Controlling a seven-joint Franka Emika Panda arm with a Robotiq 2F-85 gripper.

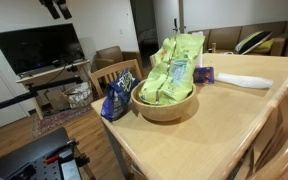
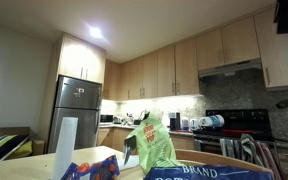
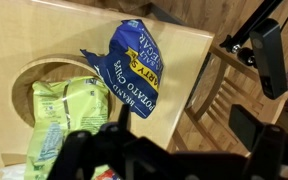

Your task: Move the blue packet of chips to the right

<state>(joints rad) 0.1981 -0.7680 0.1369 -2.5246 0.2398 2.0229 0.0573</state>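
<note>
One blue packet of chips [image 1: 117,98] stands at the left edge of the desk [image 1: 234,120], touching the wooden bowl [image 1: 164,108] (one green packet inside); jaws released, holding nothing, high above it

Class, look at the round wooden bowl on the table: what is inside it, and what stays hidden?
One light green crinkly packet sits in the round wooden bowl, rising above its rim. The bowl's floor and any lower contents are covered. The dark blue chip bag lies outside it.
</note>
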